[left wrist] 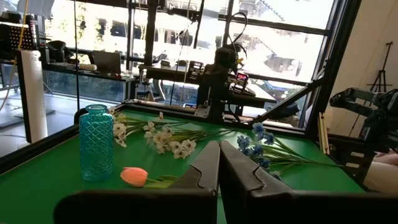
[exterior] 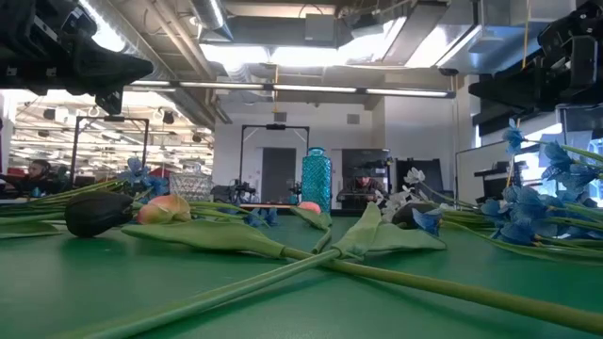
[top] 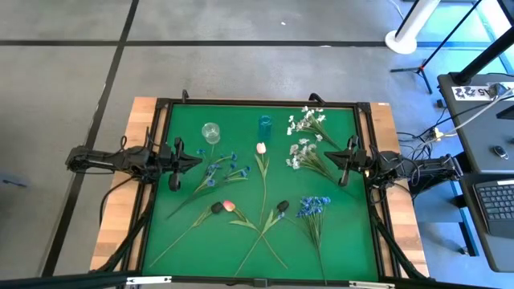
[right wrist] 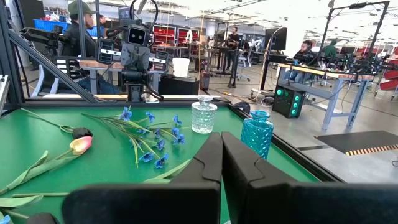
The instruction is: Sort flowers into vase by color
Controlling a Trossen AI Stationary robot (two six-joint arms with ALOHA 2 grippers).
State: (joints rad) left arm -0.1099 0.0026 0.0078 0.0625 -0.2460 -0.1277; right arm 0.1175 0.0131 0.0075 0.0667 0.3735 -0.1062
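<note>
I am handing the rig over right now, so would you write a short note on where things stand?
Left gripper: shut, empty, raised at the mat's left edge. Right gripper: shut, empty, raised at the right edge.
Clear vase and blue vase stand at the far side of the green mat, both empty.
White sprays lie far right; blue sprays centre-left and near right; tulips and dark buds lie in the middle.
Done: nothing sorted yet.
Left: every flower still has to go into a vase by colour.
</note>
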